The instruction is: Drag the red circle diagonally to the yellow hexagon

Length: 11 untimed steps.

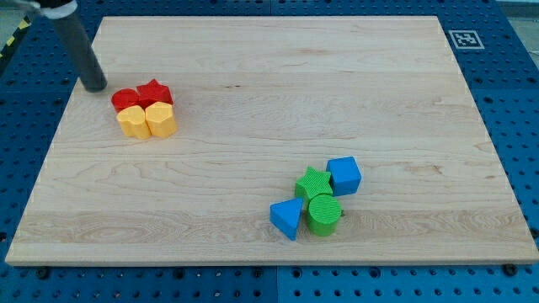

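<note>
Up in the upper left of the frame the dark rod comes down onto the wooden board [269, 76], and my tip [95, 85] rests on the wood just up and to the left of a tight cluster of four blocks. There are no jaws on this arm to be wide or narrow; it is only a bare rod, holding nothing.

The red circle [125, 99] sits at the cluster's upper left, the block closest to my tip, though a sliver of board shows between them. To its right, touching it, is the red star [155, 93]. Directly below the circle is a yellow block [131, 123] whose exact shape I cannot make out, and beside that, under the star, stands the yellow hexagon [161, 119]. So the red circle lies diagonally up-left of the hexagon, meeting it at the cluster's centre.

Well apart, in the lower right of the frame, a second group huddles: a blue cube [344, 175], a green star [313, 183], a green cylinder [324, 213] and a blue triangle [286, 218].
</note>
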Motion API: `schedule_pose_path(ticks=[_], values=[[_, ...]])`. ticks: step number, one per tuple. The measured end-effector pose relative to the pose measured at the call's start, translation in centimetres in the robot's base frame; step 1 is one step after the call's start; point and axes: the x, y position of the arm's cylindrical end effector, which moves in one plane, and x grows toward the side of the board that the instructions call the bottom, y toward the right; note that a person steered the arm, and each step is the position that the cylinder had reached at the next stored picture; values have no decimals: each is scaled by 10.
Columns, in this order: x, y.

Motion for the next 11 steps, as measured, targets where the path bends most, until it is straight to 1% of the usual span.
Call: schedule_pose_path(ticks=[1, 3, 4, 5, 6, 7, 8, 9, 10, 11], values=[[29, 3], [23, 120], [9, 129], [19, 126], [22, 141], [22, 189], [39, 233], [82, 241], [93, 226], [62, 187]])
